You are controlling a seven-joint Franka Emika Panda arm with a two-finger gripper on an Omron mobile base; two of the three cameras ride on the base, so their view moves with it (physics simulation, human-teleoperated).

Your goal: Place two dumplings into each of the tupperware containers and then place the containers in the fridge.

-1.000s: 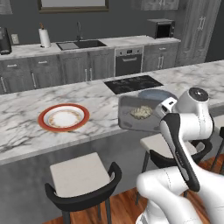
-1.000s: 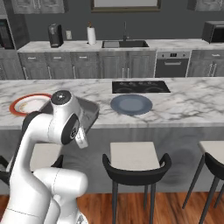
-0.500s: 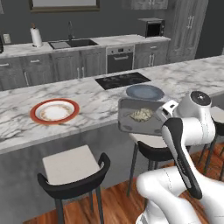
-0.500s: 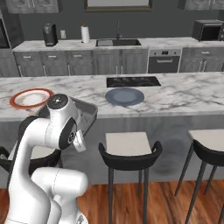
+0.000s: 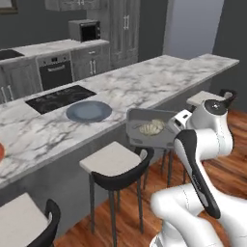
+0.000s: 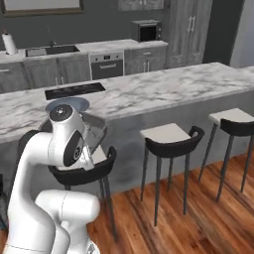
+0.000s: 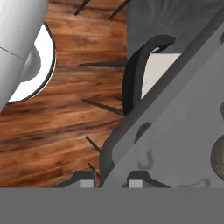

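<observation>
Base swung right since prev frames; red-rimmed plate mostly gone from view. Tool (image 7: 111,183) clamped on container (image 5: 150,129) rim, dumplings (image 5: 151,128) inside, clear of table (image 5: 144,82). Fridge leg underway.

Hand view's edge crops the dumplings (image 7: 218,157) and tupperware container (image 7: 183,127).

In front of me runs a long marble island counter (image 5: 144,82), grey-veined white, stretching from the lower left to the far right in the left base view. A black cooktop (image 5: 60,98) sits flush in its surface. Just in front of that, a round blue-grey plate (image 5: 89,111) lies flat on the marble. At the far left edge, a sliver of a red-rimmed plate (image 5: 1,152) shows. Below, on the wooden floor (image 6: 198,223), stand black-framed stools (image 6: 171,139) with pale seats along the counter.
</observation>
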